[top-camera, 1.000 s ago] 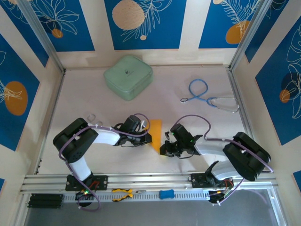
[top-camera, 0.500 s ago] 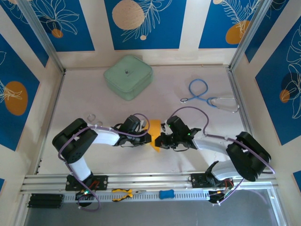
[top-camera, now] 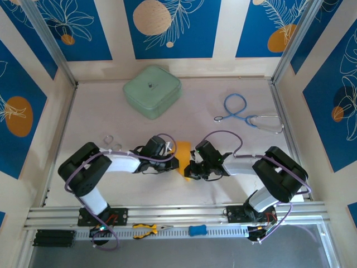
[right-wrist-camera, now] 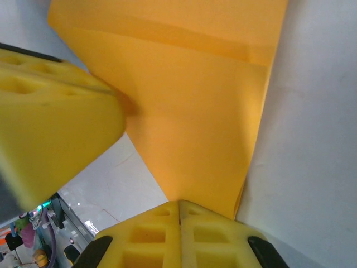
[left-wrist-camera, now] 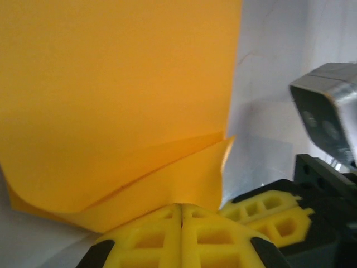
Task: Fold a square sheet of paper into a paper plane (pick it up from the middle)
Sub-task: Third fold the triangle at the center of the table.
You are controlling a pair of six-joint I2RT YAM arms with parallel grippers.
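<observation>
folded orange paper (top-camera: pixel 184 149) lies mid-frame between left gripper (top-camera: pixel 177 164) and right gripper (top-camera: pixel 190 170), both closed, tips against it. mint case (top-camera: pixel 152 91) upper left, blue stethoscope (top-camera: pixel 239 110) upper right, pliers (top-camera: pixel 146 229) at bottom.

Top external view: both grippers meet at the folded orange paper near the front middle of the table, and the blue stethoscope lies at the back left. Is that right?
Not quite: the blue stethoscope lies at the back right, as the top external view shows. The rest holds: the left gripper and right gripper meet at the orange paper.
</observation>
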